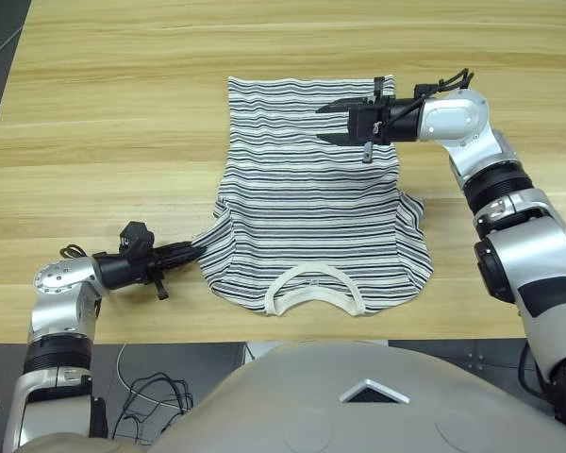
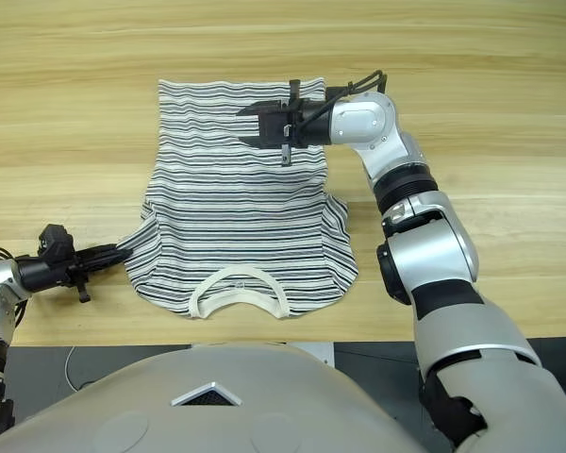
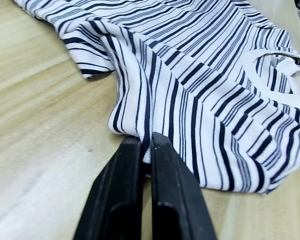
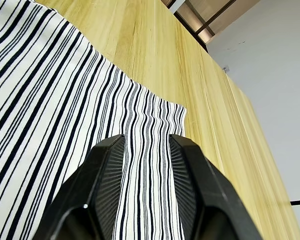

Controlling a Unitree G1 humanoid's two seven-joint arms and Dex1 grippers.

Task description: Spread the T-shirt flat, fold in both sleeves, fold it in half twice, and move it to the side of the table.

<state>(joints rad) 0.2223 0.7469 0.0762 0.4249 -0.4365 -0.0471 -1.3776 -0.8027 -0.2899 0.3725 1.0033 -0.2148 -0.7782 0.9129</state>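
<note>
T-shirt (image 1: 311, 217): soft knit, black-and-white stripes, cream ribbed collar (image 1: 314, 288). It lies rumpled mid-tabletop (image 1: 104, 113) on pale wood grain, collar toward the near edge. Left gripper (image 1: 193, 247): black fingers closed, pinching a sleeve fold. Right gripper (image 1: 321, 124): ridged fingers parted over the hem end, holding nothing.

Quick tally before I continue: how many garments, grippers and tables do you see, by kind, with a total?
T-shirt: 1
Grippers: 2, the left gripper shut on the shirt's edge, the right gripper open above the shirt
Wooden table: 1
Total: 4
</note>
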